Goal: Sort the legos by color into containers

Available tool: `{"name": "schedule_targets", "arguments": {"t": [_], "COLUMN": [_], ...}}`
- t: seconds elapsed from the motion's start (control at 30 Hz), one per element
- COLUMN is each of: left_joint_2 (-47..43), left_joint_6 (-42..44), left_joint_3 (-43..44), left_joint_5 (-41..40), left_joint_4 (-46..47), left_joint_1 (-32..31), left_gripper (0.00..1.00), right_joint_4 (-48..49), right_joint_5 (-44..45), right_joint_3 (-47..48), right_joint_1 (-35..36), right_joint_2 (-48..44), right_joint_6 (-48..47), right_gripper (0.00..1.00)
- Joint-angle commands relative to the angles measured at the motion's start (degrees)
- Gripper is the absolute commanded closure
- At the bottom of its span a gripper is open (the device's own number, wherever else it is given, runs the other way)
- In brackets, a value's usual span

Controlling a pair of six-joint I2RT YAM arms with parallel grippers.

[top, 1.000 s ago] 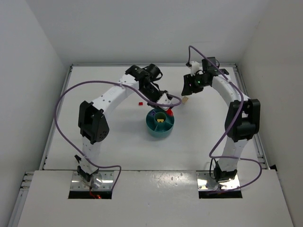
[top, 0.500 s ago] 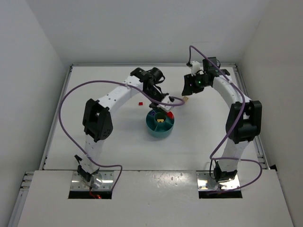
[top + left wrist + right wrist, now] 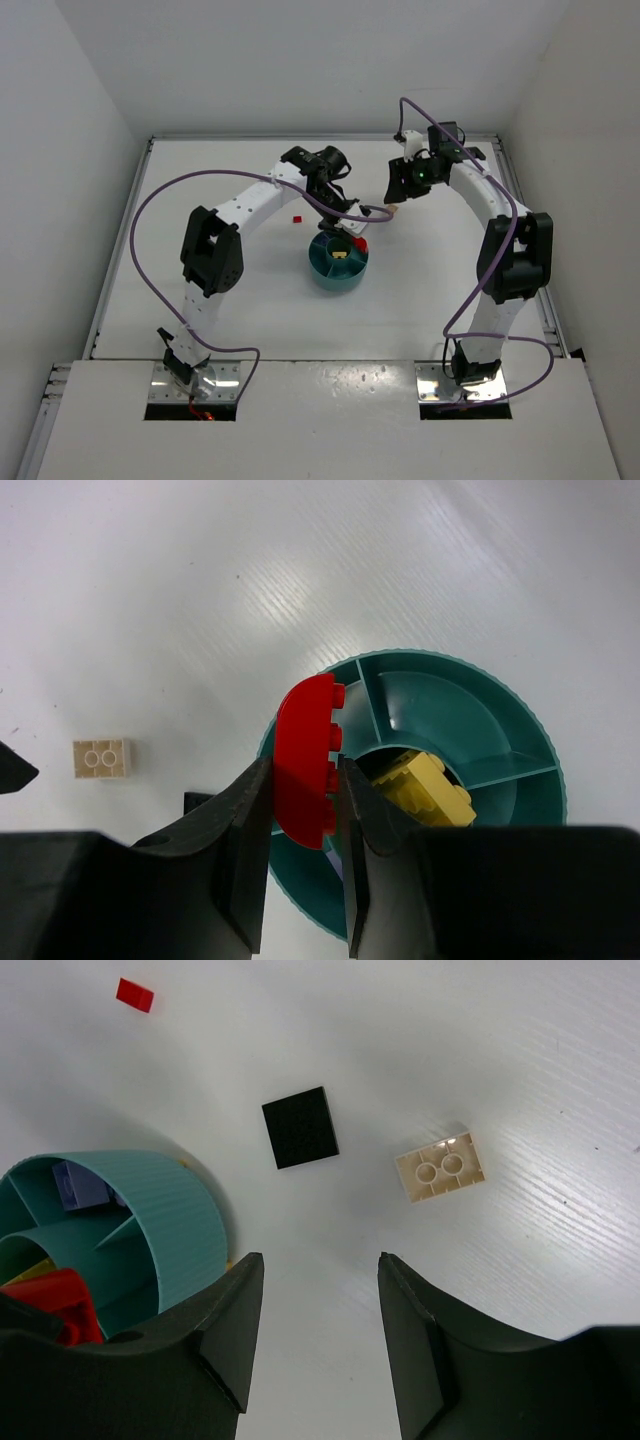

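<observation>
Left arm is edging over the teal dish, left jaws clamping a red rounded brick above it; a yellow brick and a lavender brick are lying inside, with tan brick, black tile and small red piece waiting on the counter, right jaws spread empty.

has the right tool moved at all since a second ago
No. In the top view the right tool hangs over the same spot as before, above the tan lego, up and right of the teal dish.

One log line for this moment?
left hand: shut on red lego over dish | right hand: open | tan lego: on table
</observation>
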Motion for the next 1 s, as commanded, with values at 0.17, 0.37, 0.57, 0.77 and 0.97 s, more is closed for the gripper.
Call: {"name": "schedule_targets", "arguments": {"t": [0.17, 0.37, 0.57, 0.77, 0.97], "left_joint_2": [0.40, -0.13, -1.54, -4.78, -8.13], "left_joint_6": [0.45, -1.31, -10.08, -46.64, -53.00], "left_joint_3": [1.57, 1.57, 5.52, 3.86, -7.37], "left_joint_5": [1.67, 2.72, 6.57, 6.97, -14.32], "left_joint_4": [2.63, 4.21, 9.65, 25.02, 29.44], "left_joint_1": [0.21, 1.27, 5.65, 16.98, 20.33], "left_gripper": [0.55, 0.44, 0.44, 0.52, 0.51], "right_joint_4": [1.34, 1.34, 1.34, 1.34, 1.34], "right_joint_5": [-0.55, -0.55, -1.08, -1.08, -1.08], "right_joint_3": [0.93, 2.16, 2.16, 2.16, 2.77], "right_joint_1": [0.15, 0.15, 0.15, 0.15, 0.76], "right_joint_2": [-1.07, -0.01, -0.01, -0.01, 1.57], "right_joint_6": [-0.73, -0.73, -0.73, -0.73, -0.73], "right_gripper": [0.50, 0.50, 0.50, 0.50, 0.50]}}
